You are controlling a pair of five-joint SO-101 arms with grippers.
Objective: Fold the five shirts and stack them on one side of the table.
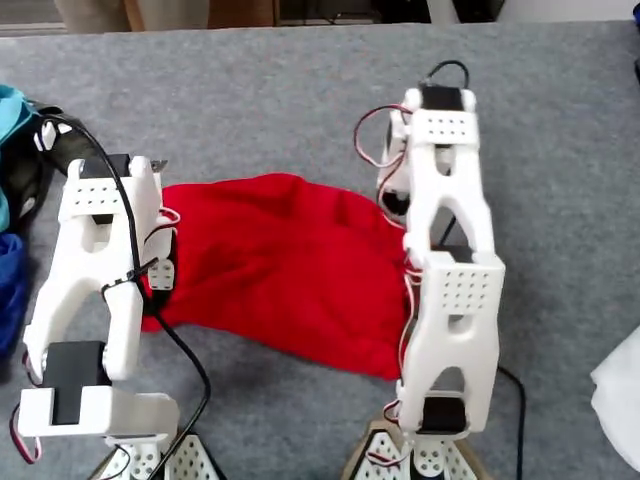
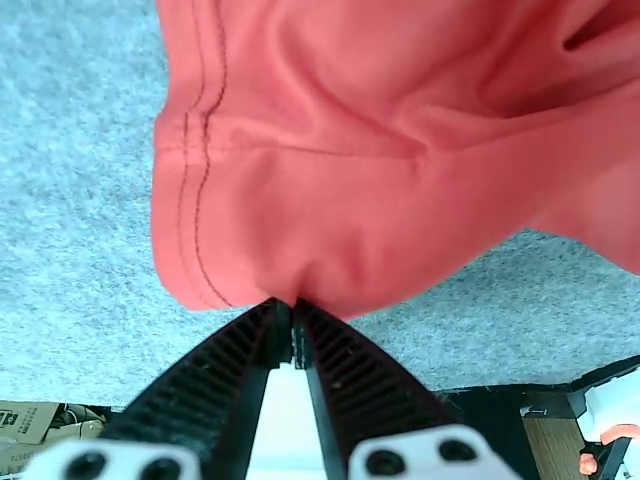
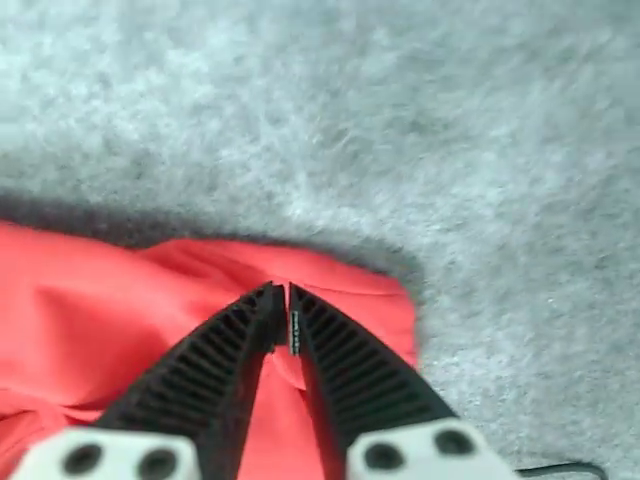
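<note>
A: Well, the left gripper (image 2: 292, 318) is clamped on a hem of the red shirt (image 1: 280, 260); the right gripper (image 3: 283, 305) is shut but empty, just above another edge.

B: Grip that edge too, then lift both level, I'd say, keeping the cloth taut where it lies between the arms on the table (image 1: 300, 90).

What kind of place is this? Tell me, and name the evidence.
Probably a robotics lab bench: two white arms mounted at a grey carpeted table, a red shirt between them, other clothes at its edge.
</note>
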